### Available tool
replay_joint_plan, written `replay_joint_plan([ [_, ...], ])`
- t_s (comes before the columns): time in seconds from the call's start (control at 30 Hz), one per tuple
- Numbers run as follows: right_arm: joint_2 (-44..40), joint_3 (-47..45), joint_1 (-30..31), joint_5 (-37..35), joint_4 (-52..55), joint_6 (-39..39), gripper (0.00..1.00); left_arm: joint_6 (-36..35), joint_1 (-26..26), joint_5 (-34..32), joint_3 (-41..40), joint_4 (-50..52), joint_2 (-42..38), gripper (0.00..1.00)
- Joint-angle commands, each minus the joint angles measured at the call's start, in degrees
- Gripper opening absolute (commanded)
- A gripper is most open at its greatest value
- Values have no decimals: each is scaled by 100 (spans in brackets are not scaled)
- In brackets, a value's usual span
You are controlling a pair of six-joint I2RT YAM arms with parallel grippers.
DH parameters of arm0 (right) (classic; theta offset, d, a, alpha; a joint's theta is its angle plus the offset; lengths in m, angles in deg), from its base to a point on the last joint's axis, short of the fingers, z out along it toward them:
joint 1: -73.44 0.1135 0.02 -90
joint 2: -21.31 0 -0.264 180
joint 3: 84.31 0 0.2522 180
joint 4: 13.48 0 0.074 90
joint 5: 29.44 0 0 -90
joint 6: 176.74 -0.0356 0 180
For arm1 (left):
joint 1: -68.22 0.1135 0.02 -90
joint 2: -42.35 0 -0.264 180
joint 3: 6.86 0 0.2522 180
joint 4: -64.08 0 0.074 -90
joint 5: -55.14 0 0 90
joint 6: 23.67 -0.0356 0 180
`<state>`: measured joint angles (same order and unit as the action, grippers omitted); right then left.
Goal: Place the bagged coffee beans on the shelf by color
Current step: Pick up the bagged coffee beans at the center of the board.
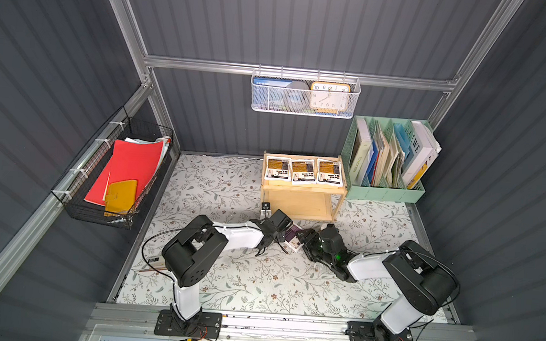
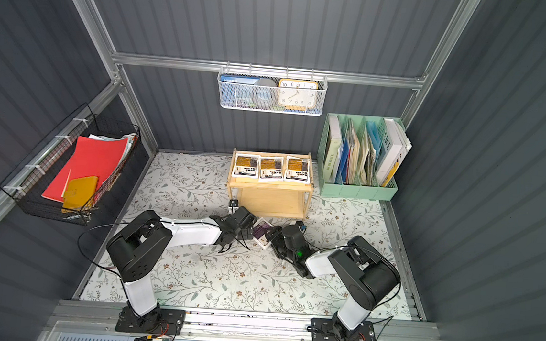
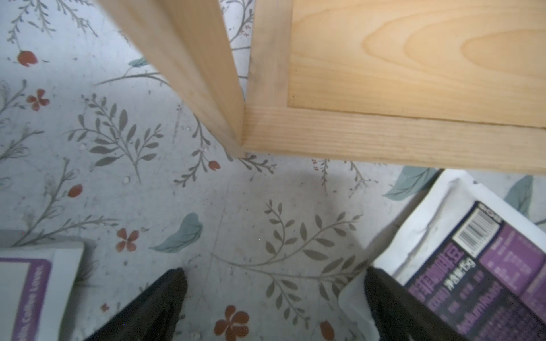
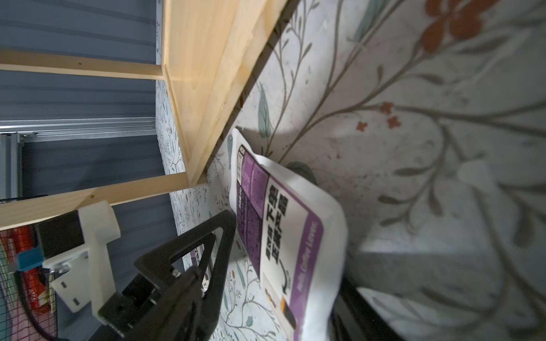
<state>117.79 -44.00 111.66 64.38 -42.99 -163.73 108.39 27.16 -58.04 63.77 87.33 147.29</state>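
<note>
The wooden shelf [image 1: 303,189] stands at the back, with three yellow-labelled bags [image 1: 304,171] in a row on its top tier. Its lower tier [image 3: 413,59] is bare. A purple-labelled bag [image 1: 293,236] lies in front of the shelf, between my two grippers. My left gripper [image 3: 274,295] is open over bare tablecloth, and one of its fingers [image 3: 390,304] touches that bag [image 3: 478,265]. A second purple bag [image 3: 26,295] lies on its other side. My right gripper [image 4: 271,298] is open around the tilted purple bag [image 4: 280,230], whose raised edge rests on one finger [image 4: 363,313].
A mint-green file organizer [image 1: 387,157] with books stands right of the shelf. A white wire basket [image 1: 303,94] with a clock hangs on the back wall. A black wire basket [image 1: 119,171] with a red folder hangs at the left. The left gripper's body [image 4: 177,265] is close beside the bag.
</note>
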Motion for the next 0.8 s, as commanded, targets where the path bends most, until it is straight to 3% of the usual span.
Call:
replay_joint_plan([
  [0.0, 308, -245, 43, -23, 415, -79, 56, -22, -7, 173, -215, 226, 12, 100],
  [0.47, 213, -381, 208, 56, 72, -167, 0, 83, -12, 143, -319, 560, -826, 100],
  [0.77, -889, -712, 809, -405, 439, -415, 0, 647, 1, 362, -578, 1277, -2583, 100],
])
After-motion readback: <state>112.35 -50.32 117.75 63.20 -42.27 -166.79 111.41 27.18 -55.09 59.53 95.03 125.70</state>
